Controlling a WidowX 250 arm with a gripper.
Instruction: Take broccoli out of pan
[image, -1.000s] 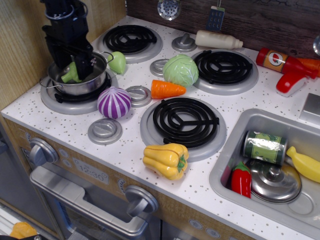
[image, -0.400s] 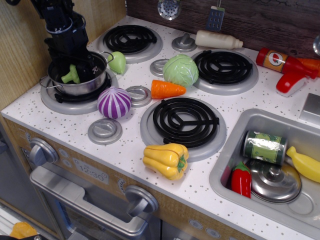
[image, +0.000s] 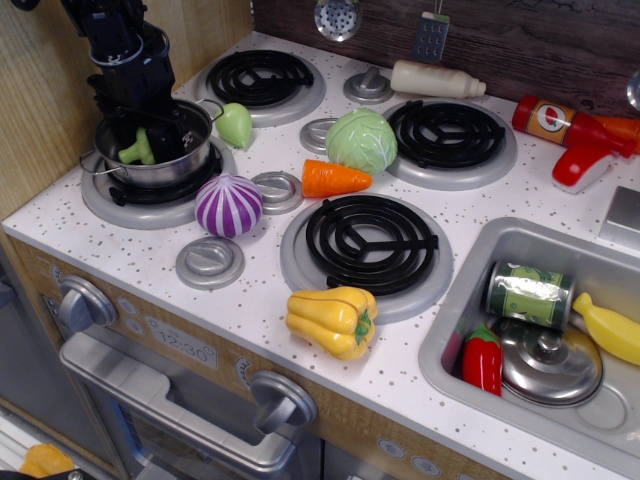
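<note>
The broccoli (image: 135, 149), a small light-green lumpy toy, lies inside the pan (image: 160, 172), a shiny steel pot on the front left burner. My black gripper (image: 143, 115) reaches down over the back of the pan, just behind and above the broccoli. Its jaws stand apart and hold nothing. The fingertips are dark against the pot's inside and hard to make out.
A pale-green pear-shaped toy (image: 235, 124) lies right of the pan and a purple onion (image: 228, 205) in front of it. A cabbage (image: 361, 140), a carrot (image: 334, 179) and a yellow pepper (image: 332, 321) lie on the stove top. The sink (image: 470, 300) at the right holds a can, a lid and toys.
The gripper has partly closed its jaws, down in the pan. The broccoli stays in the pan, shifted slightly left.
</note>
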